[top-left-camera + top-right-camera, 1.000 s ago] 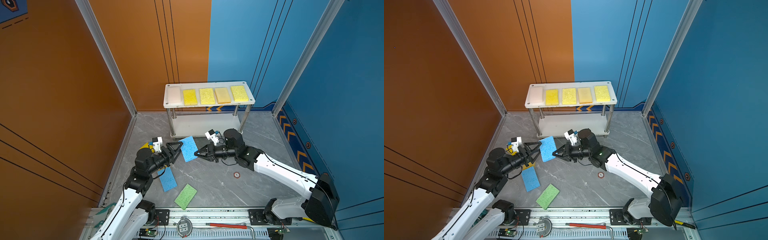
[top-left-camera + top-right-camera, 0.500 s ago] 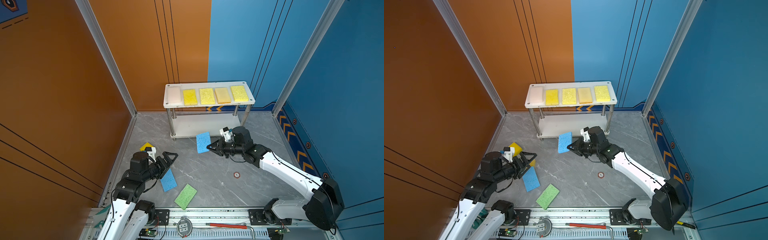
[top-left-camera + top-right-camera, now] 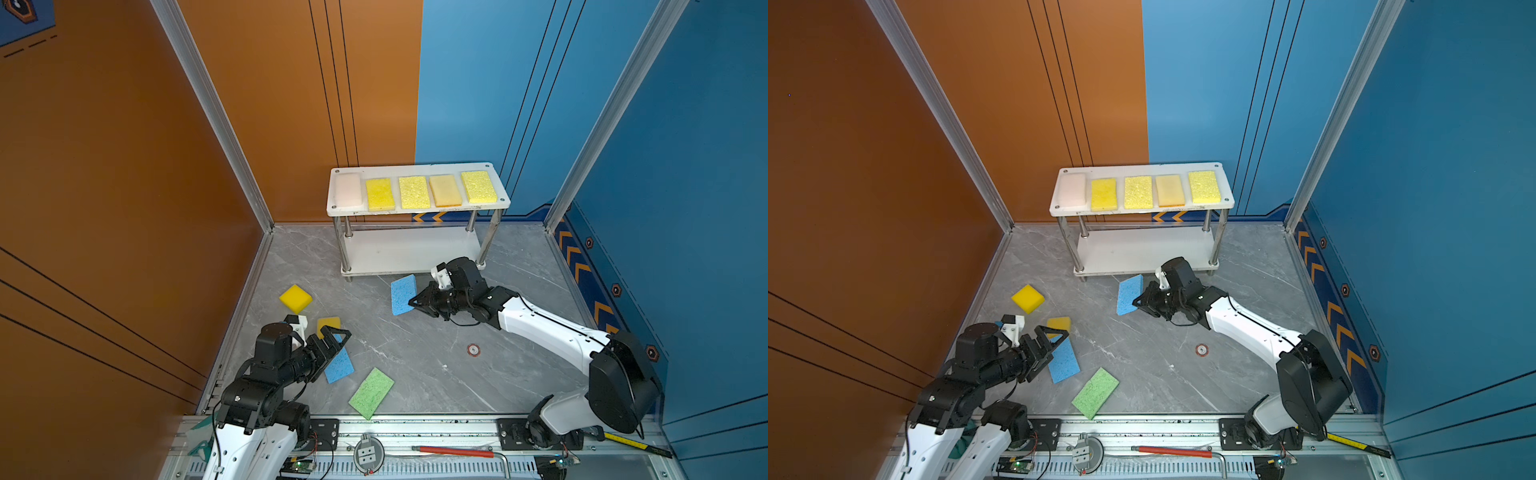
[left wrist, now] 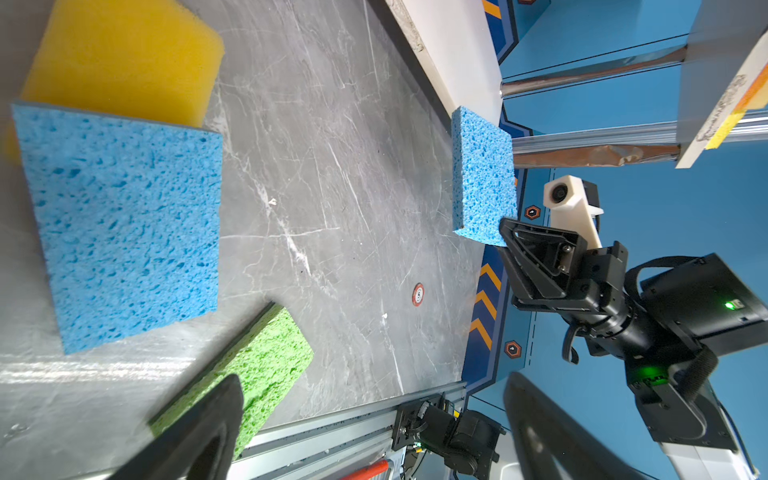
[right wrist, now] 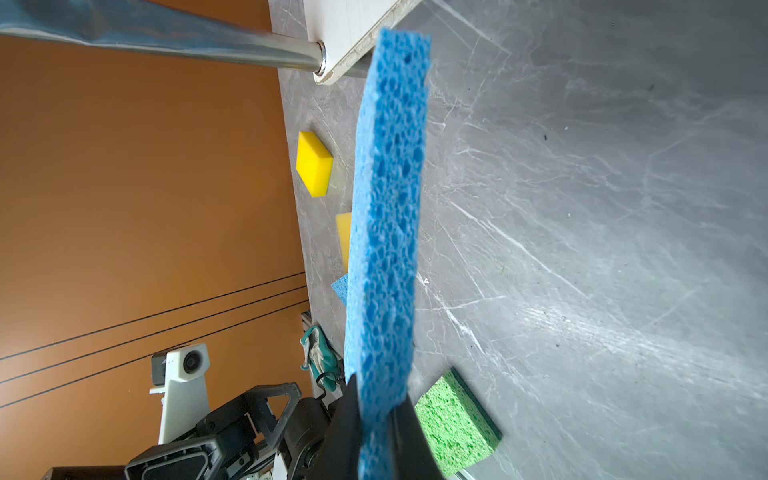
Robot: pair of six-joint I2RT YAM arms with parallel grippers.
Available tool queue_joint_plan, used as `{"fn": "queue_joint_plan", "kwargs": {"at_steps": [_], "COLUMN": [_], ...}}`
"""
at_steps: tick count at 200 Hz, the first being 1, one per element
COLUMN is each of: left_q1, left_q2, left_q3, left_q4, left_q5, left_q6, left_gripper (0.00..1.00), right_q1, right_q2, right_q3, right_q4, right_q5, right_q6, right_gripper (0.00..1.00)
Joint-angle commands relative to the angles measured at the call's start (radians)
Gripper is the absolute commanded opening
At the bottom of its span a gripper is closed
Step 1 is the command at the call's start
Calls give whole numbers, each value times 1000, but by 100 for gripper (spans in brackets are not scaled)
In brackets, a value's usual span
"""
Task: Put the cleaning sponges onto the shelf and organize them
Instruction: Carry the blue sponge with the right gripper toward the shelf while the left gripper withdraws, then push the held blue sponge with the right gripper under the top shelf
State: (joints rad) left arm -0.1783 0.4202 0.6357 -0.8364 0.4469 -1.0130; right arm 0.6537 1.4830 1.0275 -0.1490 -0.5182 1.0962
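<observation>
Now the right pincer [image 3: 413, 302] is closed tightly on one short end of a blue sponge [image 3: 403, 294] and holds it above the bench [image 3: 419, 357], just in front of the shelf [image 3: 415, 211]. In the right wrist view this sponge [image 5: 386, 208] stands on its edge between the two fingers [image 5: 345, 419]. Its far end is close to the front edge of the lower board [image 3: 407, 249]; if it touches the board, I cannot tell.

The left pincer [image 3: 332, 349] is wide apart and holds nothing. It hangs low over the near left part of the bench, above a second blue sponge [image 3: 340, 368] that lies flat there. A yellow-orange sponge [image 3: 328, 323] lies just behind this pincer and is partly covered by it. A thick yellow sponge [image 3: 295, 298] lies further back, near the left wall. A green sponge [image 3: 371, 392] lies flat near the front rail, a little to the right of the second blue sponge.

On the top board [image 3: 415, 166] of the shelf, five sponges lie side by side in one row: a pale pinkish sponge [image 3: 348, 190] at the left end and four yellowish sponges [image 3: 414, 192] next to it.
</observation>
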Motion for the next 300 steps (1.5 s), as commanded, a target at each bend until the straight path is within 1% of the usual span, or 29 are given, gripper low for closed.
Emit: {"fn": "queue_joint_plan", "kwargs": {"at_steps": [1, 59, 108, 187, 229, 263, 300], "left_q1": [10, 16, 23, 41, 44, 45, 46], "left_q2": [-20, -37, -47, -78, -89, -108, -117], "left_q3": [-24, -53, -51, -43, -34, -33, -37], "left_q4": [-39, -39, -55, -110, -134, -161, -183], "left_q5": [24, 45, 59, 74, 75, 74, 76], "left_q6": [8, -7, -2, 4, 1, -2, -5], "left_gripper": [98, 98, 98, 98, 98, 98, 98], "right_q1": [13, 23, 24, 12, -2, -17, -30], "right_q2": [6, 6, 62, 254, 378, 472, 562], "right_q3": [27, 2, 30, 210, 326, 400, 482], "right_q4": [11, 43, 93, 114, 149, 215, 221], "right_q5": [17, 15, -2, -35, -44, -48, -44], "right_q6": [-21, -16, -12, -46, -41, -2, 2], "right_gripper": [13, 13, 13, 13, 13, 13, 13]}}
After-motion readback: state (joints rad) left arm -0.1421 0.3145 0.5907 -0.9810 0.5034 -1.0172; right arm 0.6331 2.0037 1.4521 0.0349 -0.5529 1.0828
